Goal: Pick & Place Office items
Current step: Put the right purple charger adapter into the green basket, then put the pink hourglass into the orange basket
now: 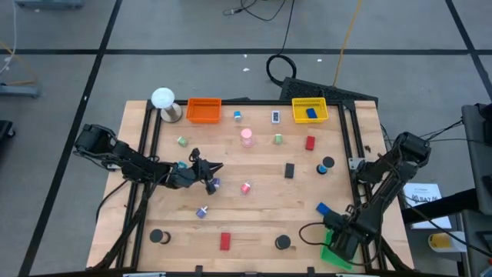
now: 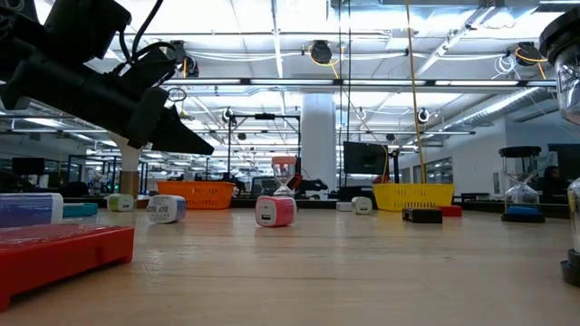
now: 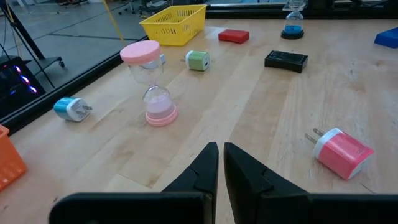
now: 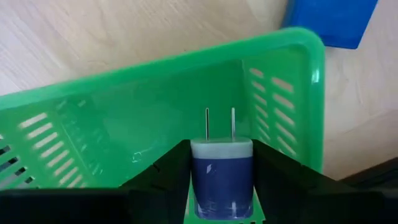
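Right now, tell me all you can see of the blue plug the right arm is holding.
The blue plug is a small charger block: dark blue glossy plastic body, pale top face, two thin metal prongs pointing away from the wrist. The right gripper clamps its sides between both jaws, over the green basket at the table's front right corner. Whether it touches the basket floor is unclear.
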`<state>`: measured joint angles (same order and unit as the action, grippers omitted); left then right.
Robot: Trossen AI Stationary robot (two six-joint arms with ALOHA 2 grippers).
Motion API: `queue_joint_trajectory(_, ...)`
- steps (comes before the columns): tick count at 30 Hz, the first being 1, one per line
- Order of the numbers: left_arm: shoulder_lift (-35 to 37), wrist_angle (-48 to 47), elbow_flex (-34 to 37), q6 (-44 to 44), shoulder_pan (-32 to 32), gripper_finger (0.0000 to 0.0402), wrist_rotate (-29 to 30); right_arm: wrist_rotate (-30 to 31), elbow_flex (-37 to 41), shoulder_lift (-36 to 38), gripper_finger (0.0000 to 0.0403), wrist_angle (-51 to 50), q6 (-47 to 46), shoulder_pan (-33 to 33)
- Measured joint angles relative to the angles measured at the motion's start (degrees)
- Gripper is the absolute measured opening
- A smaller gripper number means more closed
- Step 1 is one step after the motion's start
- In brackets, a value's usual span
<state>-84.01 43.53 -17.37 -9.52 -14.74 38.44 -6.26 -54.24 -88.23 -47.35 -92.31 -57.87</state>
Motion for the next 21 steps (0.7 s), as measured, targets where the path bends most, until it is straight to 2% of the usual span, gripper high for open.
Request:
queue_joint_trajectory(6,0.0,0.02,0.0,0.0,0.0,0.0031,0.0,-0.03,0.0,1.4,0.0186,0.2,-0.13,0.0)
queue_joint_trajectory(10,0.0,0.02,0.0,0.0,0.0,0.0031,0.0,0.17,0.0,3.01,0.0181,0.41,-1.35,0.0)
queue_joint_trajectory(16,0.0,0.02,0.0,0.14,0.0,0.0031,0.0,0.47,-0.86,3.69,0.0113,0.23,-1.49,0.15)
queue_joint_trajectory(21,0.0,0.02,0.0,0.18,0.0,0.0031,0.0,5.4,-1.14,3.69,0.0038,1.13,2.03,0.93)
